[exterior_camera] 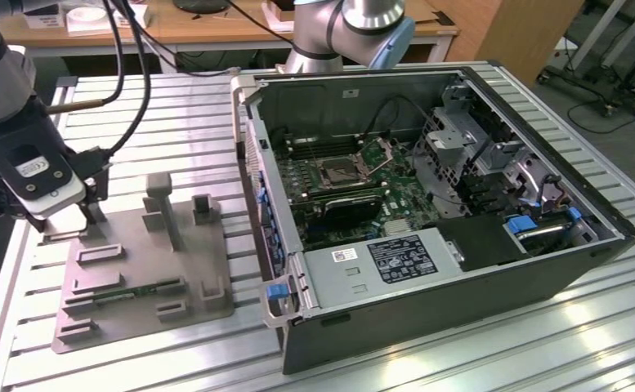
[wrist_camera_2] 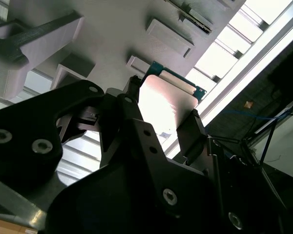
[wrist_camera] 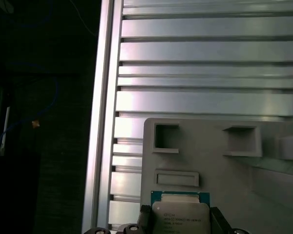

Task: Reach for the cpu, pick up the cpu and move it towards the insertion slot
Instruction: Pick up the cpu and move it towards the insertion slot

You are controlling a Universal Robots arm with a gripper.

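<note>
The fingers [wrist_camera_2: 192, 127] of the gripper [wrist_camera_2: 162, 111] pinch two edges of the cpu [wrist_camera_2: 167, 95] (a thin purchase) at the grey fixture plate [exterior_camera: 131, 261]. A skewed hold could drop it before the insertion slot [exterior_camera: 337, 171], well apart in the computer case [exterior_camera: 427, 318].

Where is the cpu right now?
The cpu is held between the gripper's fingers at the fixture plate, exterior view's left, away from the insertion slot.

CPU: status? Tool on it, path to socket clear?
Copy: tool shut on cpu, fingers on opposite edges. At grey fixture plate, exterior view's left. Then insertion slot inside open case; case wall stands between.
</note>
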